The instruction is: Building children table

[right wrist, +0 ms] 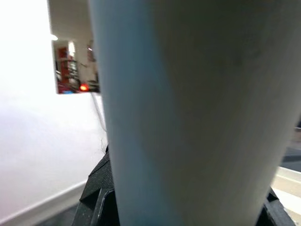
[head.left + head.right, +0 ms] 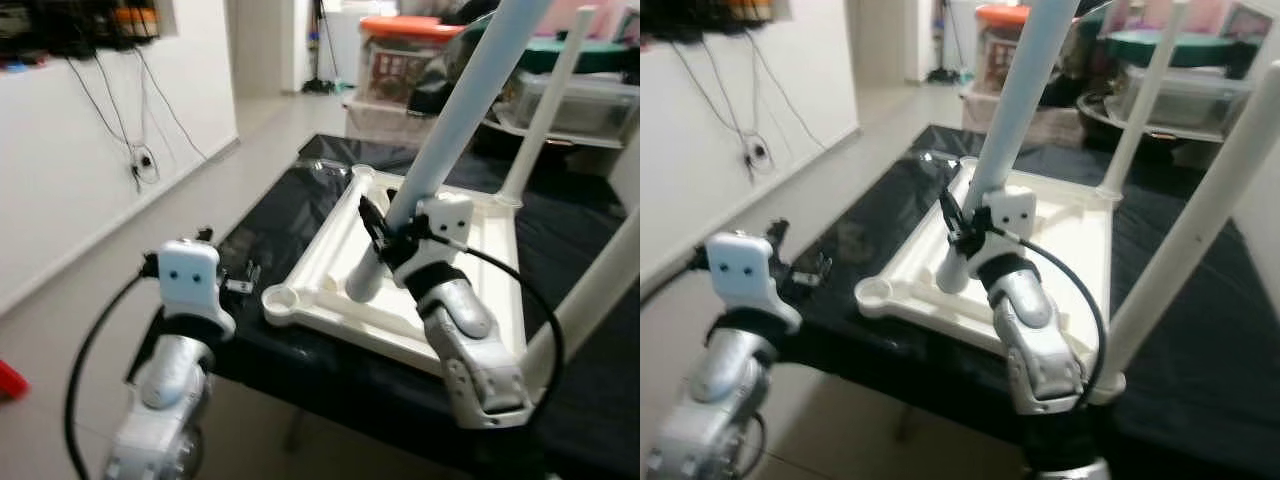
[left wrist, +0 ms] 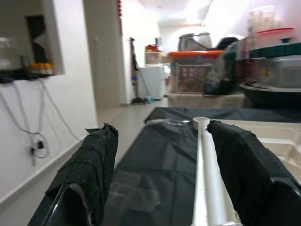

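Note:
A white child's table top [image 2: 330,255] lies upside down on a black-covered table [image 2: 280,215]. Two white legs stand in its right corners, one far [image 2: 545,110] and one near [image 2: 600,290]. My right gripper [image 2: 385,235] is shut on a third, pale leg [image 2: 460,110] that leans up to the right, its lower end [image 2: 362,282] in the air above the frame. The near left socket [image 2: 282,298] is empty. My left gripper [image 2: 238,275] hovers just left of that socket, open, with the frame's rim [image 3: 207,188] beside one finger [image 3: 244,165].
Storage boxes, one with an orange lid [image 2: 405,30], stand behind the table. A white wall with hanging cables [image 2: 140,150] runs along the left, with open floor [image 2: 90,300] between it and the table. A red object [image 2: 8,380] lies on the floor.

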`<state>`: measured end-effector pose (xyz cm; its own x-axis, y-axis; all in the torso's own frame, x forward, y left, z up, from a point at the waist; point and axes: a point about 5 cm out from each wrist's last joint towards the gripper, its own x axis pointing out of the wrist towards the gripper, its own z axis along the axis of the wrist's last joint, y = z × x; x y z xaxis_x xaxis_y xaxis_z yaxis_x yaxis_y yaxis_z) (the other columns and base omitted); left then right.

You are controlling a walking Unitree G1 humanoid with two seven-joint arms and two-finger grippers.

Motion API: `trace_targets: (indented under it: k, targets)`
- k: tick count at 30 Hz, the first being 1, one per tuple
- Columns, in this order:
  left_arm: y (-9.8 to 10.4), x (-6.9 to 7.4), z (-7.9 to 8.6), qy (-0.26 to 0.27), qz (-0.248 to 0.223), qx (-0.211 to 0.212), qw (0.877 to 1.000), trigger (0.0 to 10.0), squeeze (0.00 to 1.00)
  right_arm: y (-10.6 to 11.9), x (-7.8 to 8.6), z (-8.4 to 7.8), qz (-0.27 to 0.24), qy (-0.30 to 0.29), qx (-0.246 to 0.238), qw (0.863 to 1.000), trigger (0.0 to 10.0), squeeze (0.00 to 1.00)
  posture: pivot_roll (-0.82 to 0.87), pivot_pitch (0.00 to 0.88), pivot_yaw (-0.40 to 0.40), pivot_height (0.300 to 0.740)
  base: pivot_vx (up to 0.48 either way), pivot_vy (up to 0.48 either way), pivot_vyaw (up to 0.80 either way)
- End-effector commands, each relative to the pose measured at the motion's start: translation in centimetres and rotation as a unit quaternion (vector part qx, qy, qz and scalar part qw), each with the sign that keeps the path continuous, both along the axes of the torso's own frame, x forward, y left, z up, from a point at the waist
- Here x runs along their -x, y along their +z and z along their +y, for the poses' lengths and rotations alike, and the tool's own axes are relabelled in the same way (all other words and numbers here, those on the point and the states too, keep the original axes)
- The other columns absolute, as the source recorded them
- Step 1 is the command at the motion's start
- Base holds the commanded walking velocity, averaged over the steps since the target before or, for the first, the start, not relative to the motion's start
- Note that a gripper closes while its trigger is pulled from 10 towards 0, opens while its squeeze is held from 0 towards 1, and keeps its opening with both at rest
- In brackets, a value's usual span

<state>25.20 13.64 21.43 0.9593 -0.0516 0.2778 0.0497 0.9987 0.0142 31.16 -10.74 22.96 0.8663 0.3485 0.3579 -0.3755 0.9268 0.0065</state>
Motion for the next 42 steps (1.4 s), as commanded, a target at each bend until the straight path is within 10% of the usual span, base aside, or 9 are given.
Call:
trace_targets:
  k: [1,12,42]
  targets:
    - [0.0,0.0,0.0,0.001,0.001,0.001,1.0,10.0,0.0,0.2,0.1,0.2,-0.008,0.005,-0.001,1.0,10.0,0.0,0.06,0.0,-0.039,0.74,0.0,0.0,0.0]
    - [0.6,-0.1,0.1,0.005,-0.008,-0.003,1.0,10.0,0.0,0.4,0.1,0.5,-0.009,0.009,-0.004,1.0,10.0,0.0,0.07,0.0,-0.041,0.74,0.0,0.0,-0.73]
    - [2.0,-0.4,0.6,0.024,-0.037,-0.003,0.999,10.0,0.0,0.9,0.0,1.0,-0.021,0.023,0.005,1.0,10.0,0.0,0.06,0.0,-0.045,0.74,0.0,0.0,0.27]
